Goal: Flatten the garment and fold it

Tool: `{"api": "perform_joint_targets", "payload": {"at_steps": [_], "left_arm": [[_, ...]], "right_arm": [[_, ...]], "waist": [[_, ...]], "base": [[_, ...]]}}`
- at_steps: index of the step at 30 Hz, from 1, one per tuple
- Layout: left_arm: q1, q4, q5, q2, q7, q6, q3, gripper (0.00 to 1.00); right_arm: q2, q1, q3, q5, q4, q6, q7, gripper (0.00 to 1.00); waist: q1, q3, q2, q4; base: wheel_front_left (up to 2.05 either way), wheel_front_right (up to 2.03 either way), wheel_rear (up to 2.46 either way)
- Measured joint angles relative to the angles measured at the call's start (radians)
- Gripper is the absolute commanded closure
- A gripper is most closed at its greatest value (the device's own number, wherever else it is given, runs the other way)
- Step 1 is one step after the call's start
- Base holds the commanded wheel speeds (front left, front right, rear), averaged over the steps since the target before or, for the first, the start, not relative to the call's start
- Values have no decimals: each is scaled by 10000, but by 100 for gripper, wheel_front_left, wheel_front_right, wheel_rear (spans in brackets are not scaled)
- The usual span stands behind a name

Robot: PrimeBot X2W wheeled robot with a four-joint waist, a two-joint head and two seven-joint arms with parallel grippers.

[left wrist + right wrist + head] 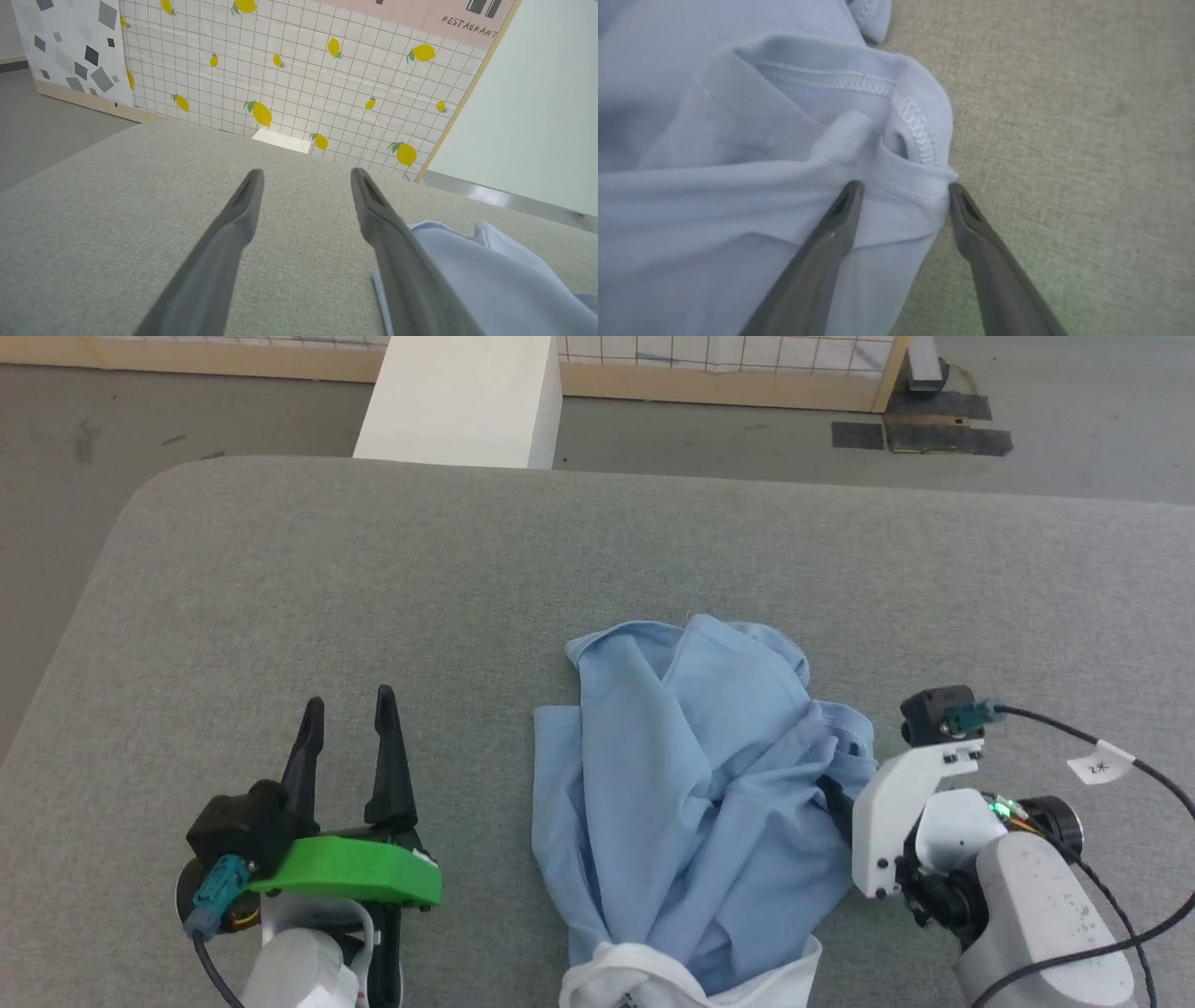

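The shirt lies crumpled in a heap on the grey padded top. At the shirt's right edge the right gripper stands wide open astride a hemmed fold (nothing pinched yet). Closing here could catch several layers at once, and a pull would then drag the whole heap instead of spreading it. The left gripper, also open, sits well left of the shirt.

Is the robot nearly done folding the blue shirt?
Not nearly. Nothing looks done: the shirt lies bunched in a wrinkly heap on the grey surface. In hand: the right tool is open, with a hemmed edge of the shirt between its fingers, not pinched. The left tool sits open beside the heap, apart from the cloth. Left: spreading it flat, then all the folding.
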Motion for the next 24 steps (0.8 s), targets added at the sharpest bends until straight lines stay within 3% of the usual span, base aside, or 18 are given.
{"api": "perform_joint_targets", "payload": {"at_steps": [1,7,12,16,21,22,23,24], "left_arm": [[1,2,0,0,0,10,8,0],[13,44,-6,0,0,31,125,0],[66,102,8,0,0,23,244,0],[121,134,8,-2,0,-2,245,0],[121,286,8,-2,0,-35,128,0],[122,337,6,-2,-2,-35,81,0],[121,424,6,-2,0,-35,-8,0],[121,516,8,-2,-2,-33,-119,0]], "right_arm": [[0,-58,-10,-36,-15,0,-17,100],[40,142,-941,-579,-1028,15,-1156,100],[52,1061,-2976,-1047,-2811,75,-1521,100],[33,2117,-5185,-1315,-3701,75,-941,100],[23,3034,-7037,-1175,-3476,73,224,100],[21,3132,-7091,-1091,-3452,73,234,64],[29,3161,-7064,-1009,-3469,73,115,0],[27,3161,-6985,-926,-3476,73,-54,0]], "waist": [[0,8,0,25],[0,-212,0,-2],[0,-516,0,-130],[0,-674,0,-285],[0,-687,0,-465],[0,-675,0,-507],[0,-662,0,-558],[0,-652,0,-604]], "base": [[0,0,0],[0,0,0],[0,0,0],[0,0,0],[0,0,0],[0,0,0],[0,0,0],[0,0,0]]}}
